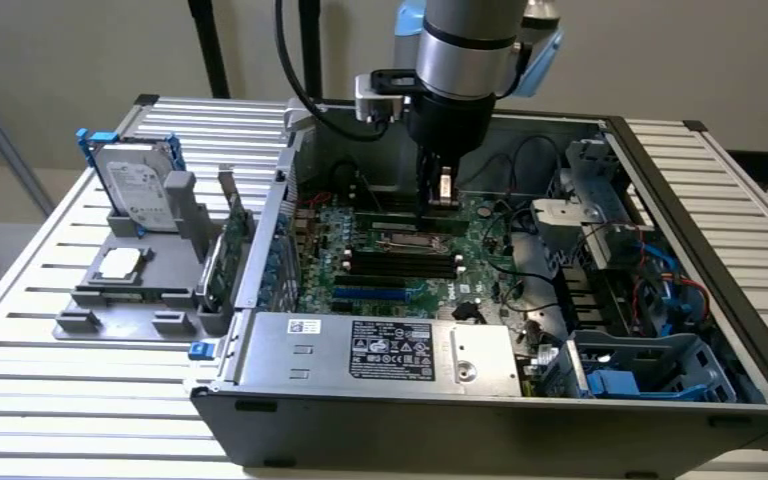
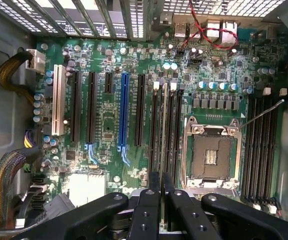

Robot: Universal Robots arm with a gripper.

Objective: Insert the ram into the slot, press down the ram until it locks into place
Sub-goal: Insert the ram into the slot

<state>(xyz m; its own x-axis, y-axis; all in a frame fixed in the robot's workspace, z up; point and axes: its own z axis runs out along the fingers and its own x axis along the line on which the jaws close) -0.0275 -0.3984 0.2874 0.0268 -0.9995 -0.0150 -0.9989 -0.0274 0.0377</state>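
The ram [image 1: 411, 214] stands on edge in my gripper, above the board. In the wrist view the ram [image 2: 164, 130] shows edge-on as a pale thin line, held above a bank of parallel black slots. My gripper [image 1: 440, 200] points straight down over the ram's middle, its tips gripping it below the top edge. Both black fingers [image 2: 154, 192] sit close together over that line, and the gripper [image 2: 161, 187] looks shut on it.
The open case holds a second bank of black slots [image 2: 261, 145], a blue slot [image 2: 123, 115], a power supply [image 1: 384, 345] and cables [image 1: 651, 290]. Outside the case on the exterior view's left stand a hard drive [image 1: 144, 190] and an upright green card [image 1: 231, 245].
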